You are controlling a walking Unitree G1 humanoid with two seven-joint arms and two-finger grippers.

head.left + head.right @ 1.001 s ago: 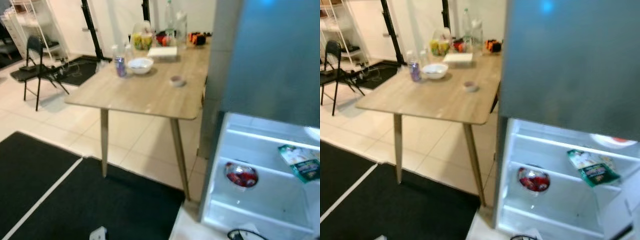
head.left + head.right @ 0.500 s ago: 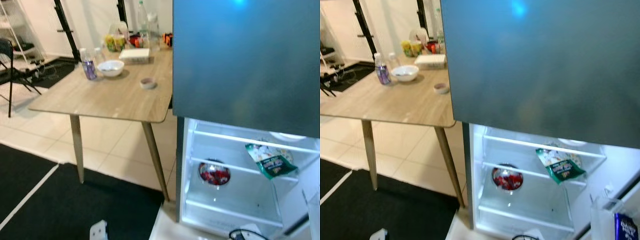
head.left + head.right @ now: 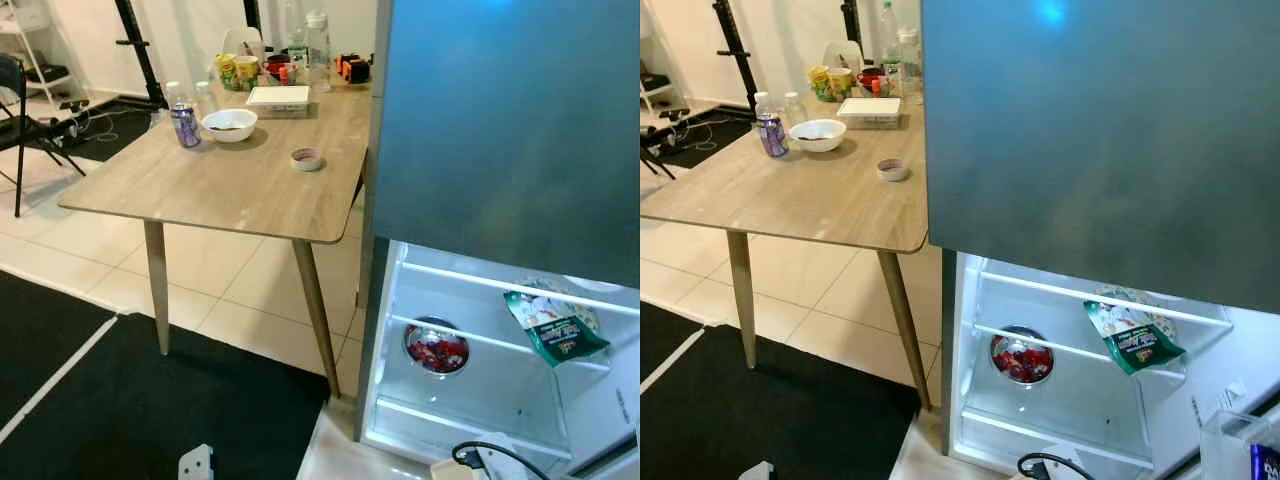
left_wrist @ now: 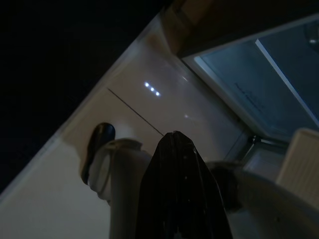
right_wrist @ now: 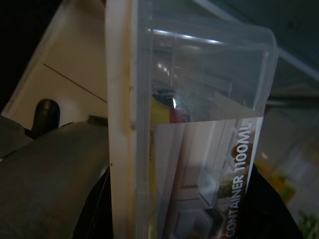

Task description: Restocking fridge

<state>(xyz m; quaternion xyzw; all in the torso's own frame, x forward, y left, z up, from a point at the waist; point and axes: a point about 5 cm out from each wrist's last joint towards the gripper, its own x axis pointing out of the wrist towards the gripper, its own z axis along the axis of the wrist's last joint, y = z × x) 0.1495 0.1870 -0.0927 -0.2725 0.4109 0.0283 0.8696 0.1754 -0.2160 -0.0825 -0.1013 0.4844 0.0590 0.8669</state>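
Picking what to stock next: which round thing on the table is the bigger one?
The white bowl beside the purple can; the roll of tape sits alone nearer the fridge.

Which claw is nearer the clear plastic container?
Right. The clear container sits between the right claw's fingers; the left claw hangs shut over floor tile beside the fridge, apart from it.

A home dining area: I face an open fridge [image 3: 1060, 300] beside a wooden table [image 3: 230, 185] cluttered with a bowl, bottles and cans, on tiled floor [image 3: 240, 290] with a black rug [image 3: 120, 400].
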